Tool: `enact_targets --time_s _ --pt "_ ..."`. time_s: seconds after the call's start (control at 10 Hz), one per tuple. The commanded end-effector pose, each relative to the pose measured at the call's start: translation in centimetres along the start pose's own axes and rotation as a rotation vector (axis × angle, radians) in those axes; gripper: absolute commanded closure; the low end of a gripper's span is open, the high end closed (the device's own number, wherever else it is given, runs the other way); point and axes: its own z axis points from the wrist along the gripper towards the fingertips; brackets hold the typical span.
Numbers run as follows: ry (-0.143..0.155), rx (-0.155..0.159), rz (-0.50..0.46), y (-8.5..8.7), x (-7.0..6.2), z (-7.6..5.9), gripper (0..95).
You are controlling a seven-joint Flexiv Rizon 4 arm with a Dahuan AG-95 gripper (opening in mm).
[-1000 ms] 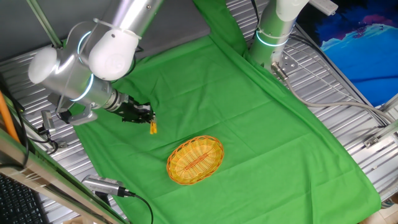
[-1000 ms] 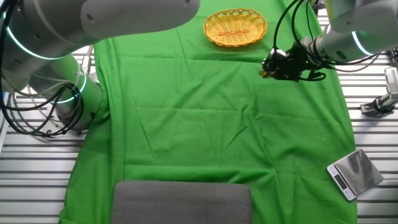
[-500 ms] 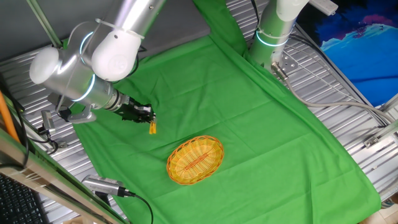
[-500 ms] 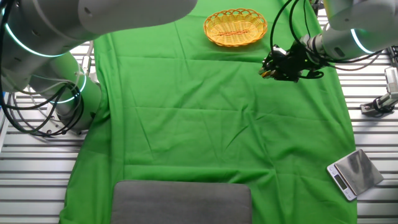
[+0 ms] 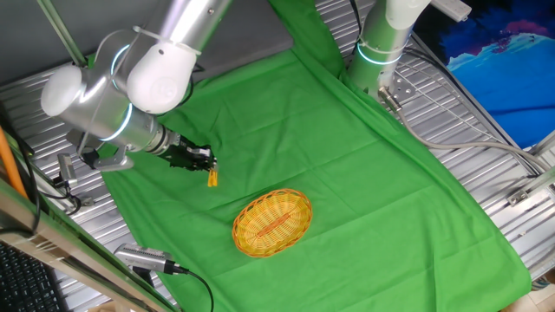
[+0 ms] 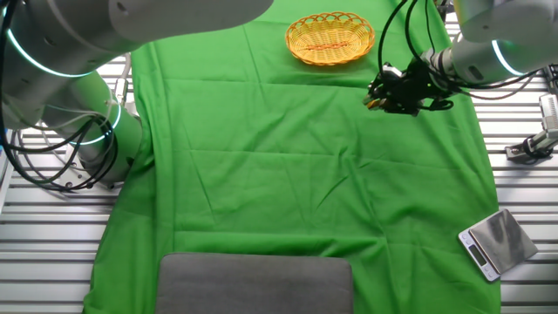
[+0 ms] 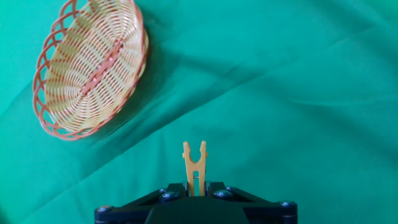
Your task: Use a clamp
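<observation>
The pincer (image 7: 195,186) holds the clamp (image 7: 194,164) by its handle end, with the two prongs pointing away from the hand. In the hand view the clamp stands at the lower centre of the frame, its forked tip free above the green cloth (image 7: 298,93). This grip suits the task: squeezing the handle end should spread the prongs, so the working end must stay clear of the fingers.

In one fixed view the pincer (image 5: 198,158) sits at the left centre of the frame, and the clamp (image 5: 212,178) hangs from it as a small yellow-orange piece just above the cloth (image 5: 347,156). Whether the tip touches the cloth cannot be told from this angle. The basket (image 5: 272,223) lies near, toward the lower centre, apart from the clamp.

In the other fixed view the pincer (image 6: 397,87) is at the upper right, beside the basket (image 6: 330,37) at the top centre. The clamp is only faintly visible there, as an orange speck at the pincer's tip.

In the hand view the basket (image 7: 90,65) fills the upper left, with its rim tilted toward the camera. The prongs do not point at the rim; they aim to its right. Judged from this layout, the likely step in hand is holding the clamp still above the cloth. A second arm base (image 5: 381,43) stands at the top of one fixed view, and a small scale (image 6: 495,242) lies at the lower right of the other.
</observation>
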Motion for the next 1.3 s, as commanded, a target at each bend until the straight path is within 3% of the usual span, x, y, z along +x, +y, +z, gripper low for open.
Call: enact_targets --time_s 0.1,0.4,1.3 --pt "0.008 0.002 0.01 0.02 0.02 -0.02 95.0" --pt "0.013 0.006 0.021 0.02 0.02 -0.02 95.0" --pt "-0.015 -0.018 -0.059 0.02 0.02 -0.02 95.0"
